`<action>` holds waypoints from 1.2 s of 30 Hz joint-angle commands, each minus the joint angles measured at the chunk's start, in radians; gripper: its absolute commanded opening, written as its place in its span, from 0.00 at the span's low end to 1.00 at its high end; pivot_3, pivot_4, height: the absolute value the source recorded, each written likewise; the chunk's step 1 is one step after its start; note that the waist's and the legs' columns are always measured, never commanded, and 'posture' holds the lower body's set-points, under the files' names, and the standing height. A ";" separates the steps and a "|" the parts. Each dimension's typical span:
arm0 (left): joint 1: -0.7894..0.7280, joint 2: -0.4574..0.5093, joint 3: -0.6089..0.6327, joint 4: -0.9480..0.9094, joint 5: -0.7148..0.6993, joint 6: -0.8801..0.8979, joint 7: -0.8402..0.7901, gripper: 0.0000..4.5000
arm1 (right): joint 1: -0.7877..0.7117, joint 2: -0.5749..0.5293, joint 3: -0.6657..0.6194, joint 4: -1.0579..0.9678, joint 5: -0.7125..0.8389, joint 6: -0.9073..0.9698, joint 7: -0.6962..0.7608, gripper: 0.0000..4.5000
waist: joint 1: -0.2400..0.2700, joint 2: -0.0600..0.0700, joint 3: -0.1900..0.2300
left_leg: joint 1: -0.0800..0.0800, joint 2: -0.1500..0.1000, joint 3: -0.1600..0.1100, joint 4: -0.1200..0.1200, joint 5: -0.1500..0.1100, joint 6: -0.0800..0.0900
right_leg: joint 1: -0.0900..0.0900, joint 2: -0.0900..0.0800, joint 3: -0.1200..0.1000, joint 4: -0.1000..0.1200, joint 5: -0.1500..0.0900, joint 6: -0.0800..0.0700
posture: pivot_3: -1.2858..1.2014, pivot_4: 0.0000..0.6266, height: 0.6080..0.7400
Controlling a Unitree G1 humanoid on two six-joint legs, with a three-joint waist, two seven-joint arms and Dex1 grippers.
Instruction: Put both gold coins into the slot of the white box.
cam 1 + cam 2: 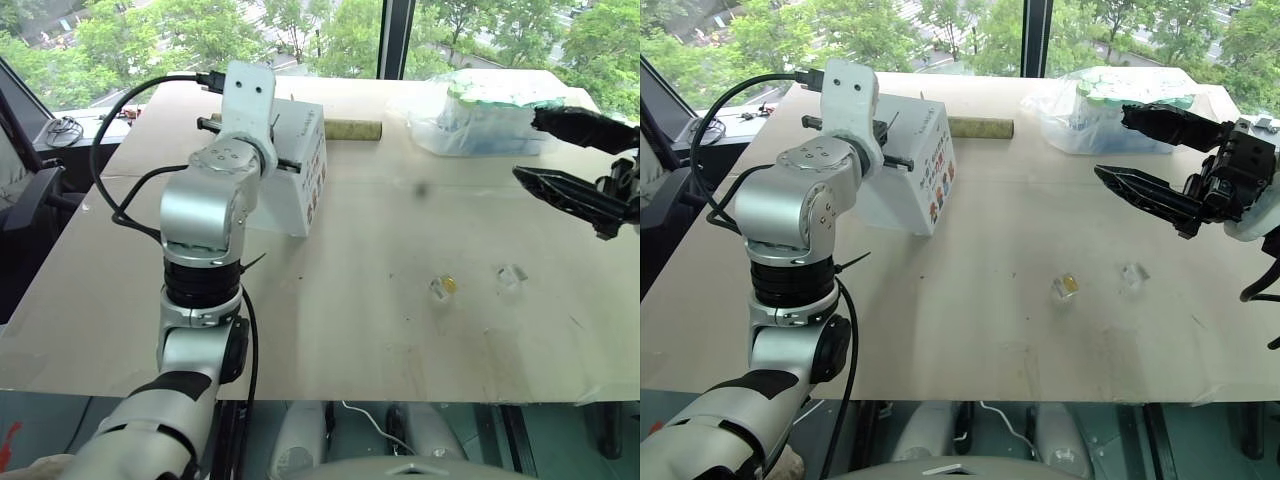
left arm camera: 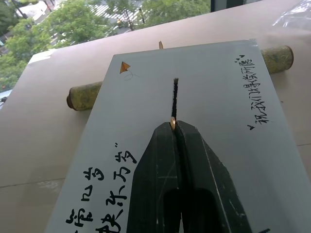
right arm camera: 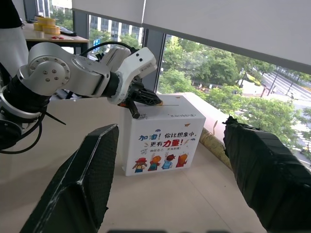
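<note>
From the head views, the white box stands toward the far left of the tabletop, with a brown cardboard tube lying just behind it and a clear plastic bag of white-green containers at the far right. The left hand reaches over the box's top, while the right hand hangs above the tabletop on the right, its two black fingers spread wide apart with nothing between them. One gold coin lies in the open on the tabletop against a small clear plastic piece, and another clear piece sits near it to the right. In the left wrist view, the left hand's fingers are pressed together on the second gold coin, a sliver of gold at their tips, held right at the near end of the slot in the box's handwritten top face. In the right wrist view, the box shows its side with coloured cartoon figures, and the left hand rests over its top edge.
</note>
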 commanded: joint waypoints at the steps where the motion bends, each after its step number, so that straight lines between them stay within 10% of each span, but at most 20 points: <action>1: 0.010 -0.002 0.012 -0.020 -0.008 -0.020 -0.018 0.19 | 0.004 -0.018 -0.040 -0.008 0.002 -0.014 0.006 0.84 | 0.000 0.000 0.000 | 0.000 0.000 0.000 0.000 0.000 0.000 | 0.000 0.000 0.000 0.000 0.000 0.000 | 0.52 0.24 1.00; 9: 0.006 -0.011 0.019 -0.074 0.012 -0.073 0.002 0.99 | 0.023 -0.030 -0.030 -0.014 -0.020 -0.004 -0.008 0.84 | 0.001 0.000 0.000 | 0.000 0.000 0.000 0.000 0.000 0.000 | 0.000 0.000 0.000 0.000 0.000 0.000 | 0.52 0.24 1.00; 20: 0.292 0.090 0.111 -0.268 -0.524 -0.382 -0.713 0.99 | 0.300 -0.002 0.232 -0.194 -0.333 0.077 -0.252 0.84 | -0.004 0.002 -0.001 | 0.000 0.000 0.001 0.000 0.000 0.000 | 0.000 -0.001 0.000 0.000 0.000 0.000 | 0.52 0.24 1.00; 24: 0.506 0.264 0.007 -0.262 -0.529 -0.593 -1.023 0.99 | 0.382 0.142 0.312 -0.222 -0.309 0.205 -0.420 0.84 | -0.024 0.003 -0.001 | 0.007 0.001 0.001 -0.002 0.000 -0.001 | 0.005 0.000 0.002 -0.001 -0.001 -0.001 | 0.52 0.24 1.00; 28: 0.562 0.340 -0.060 -0.193 -0.478 -0.748 -1.150 1.00 | 0.401 0.181 0.399 -0.231 -0.417 0.221 -0.491 0.56 | -0.018 0.004 0.000 | 0.004 0.000 0.000 0.000 0.000 0.000 | 0.003 0.001 0.000 0.000 0.000 -0.001 | 0.52 0.24 1.00; 36: 0.558 0.366 -0.075 -0.128 -0.501 -0.803 -1.206 1.00 | 0.371 0.288 0.446 -0.211 -0.466 0.253 -0.557 0.56 | -0.022 0.004 -0.001 | 0.006 0.000 -0.001 0.000 -0.003 0.005 | 0.005 0.004 0.001 0.001 0.000 -0.001 | 0.52 0.24 1.00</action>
